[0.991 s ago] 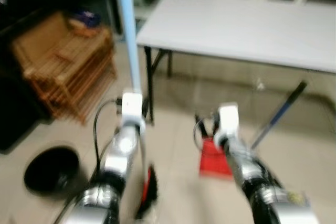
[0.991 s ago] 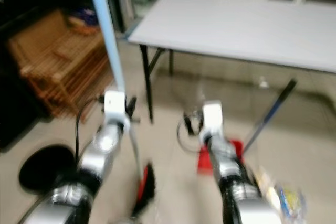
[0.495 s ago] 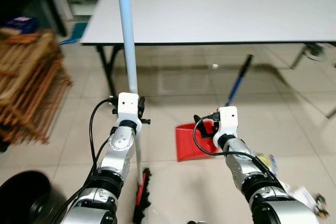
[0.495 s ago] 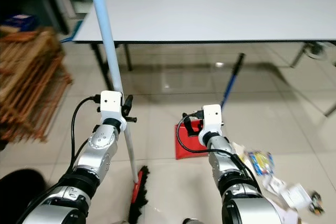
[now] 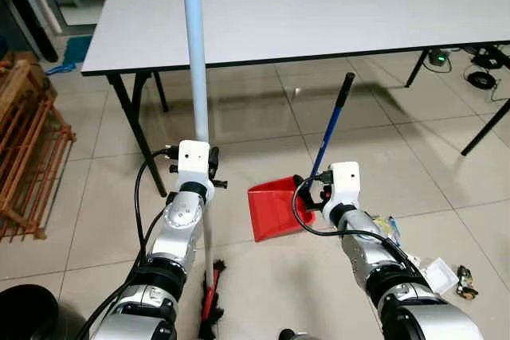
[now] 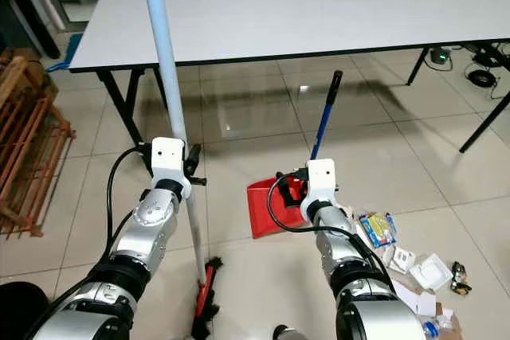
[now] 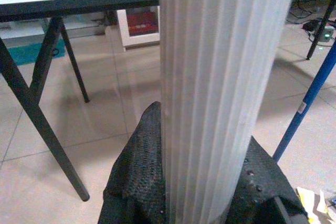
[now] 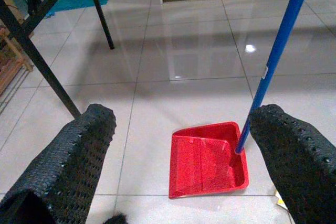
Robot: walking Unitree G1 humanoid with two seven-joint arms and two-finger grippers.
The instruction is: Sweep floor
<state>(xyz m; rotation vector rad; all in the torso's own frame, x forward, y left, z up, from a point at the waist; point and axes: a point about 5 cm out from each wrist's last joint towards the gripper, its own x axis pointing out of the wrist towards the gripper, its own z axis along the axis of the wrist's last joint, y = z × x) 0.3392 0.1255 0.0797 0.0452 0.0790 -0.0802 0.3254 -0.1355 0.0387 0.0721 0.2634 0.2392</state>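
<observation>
My left gripper (image 5: 205,166) is shut on the pale blue broom pole (image 5: 194,45), which stands nearly upright; its ribbed shaft (image 7: 210,77) sits between the black fingers (image 7: 136,182). The red and black broom head (image 5: 209,308) rests on the tiles below. A red dustpan (image 5: 271,209) with a blue handle (image 5: 331,129) stands on the floor just ahead of my right gripper (image 5: 312,190). In the right wrist view that gripper (image 8: 184,116) is open, both pads (image 8: 84,150) wide apart, with the dustpan (image 8: 207,158) beyond them, untouched. Scattered litter (image 6: 414,264) lies on the floor to the right.
A long white folding table (image 5: 319,5) spans the back, its black legs (image 5: 135,129) near the broom pole. A wooden rack (image 5: 24,157) stands at the left and a black bin (image 5: 20,316) at the bottom left. Cables and a plug strip (image 5: 478,77) lie far right.
The view has swung to the right and sharpened: rack and bin have slid to the left edge, the table and litter have come in. Both arms keep their pose.
</observation>
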